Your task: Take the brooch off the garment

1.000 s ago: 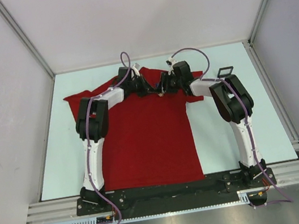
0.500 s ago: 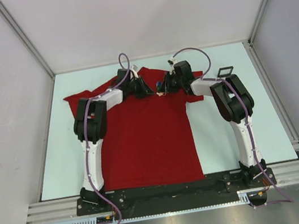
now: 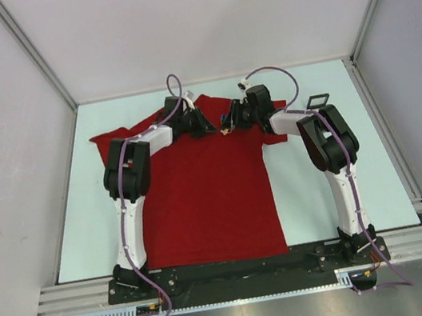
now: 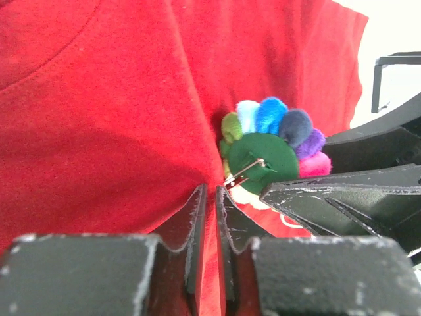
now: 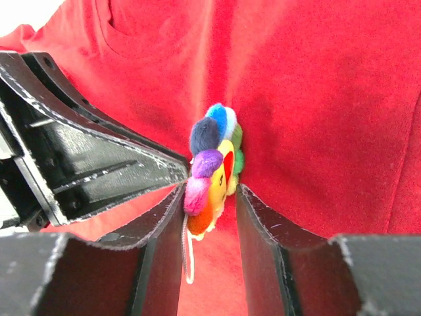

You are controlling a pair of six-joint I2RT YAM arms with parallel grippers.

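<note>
Pale table [image 3: 338, 193], small black frame [image 3: 316, 100] (right side)

Both arms reach toward 12 o'clock with elbows out; the left arm [image 3: 129, 212] turns its forearm toward 3 o'clock, the right arm [image 3: 343, 184] toward 9 o'clock. The left gripper [image 3: 206, 125] has its jaws pressed almost together, leaving a thin slit. The right gripper [image 3: 229, 126] is half-spread, its fingers on either side of the brooch [image 5: 212, 168].

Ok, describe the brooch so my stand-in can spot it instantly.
Start at the dark-red T-shirt spread on the table; go near its collar, between the fingers of the right gripper. The brooch is a small fan of pompoms on green felt with a metal pin, the only multicoloured thing there.
</note>
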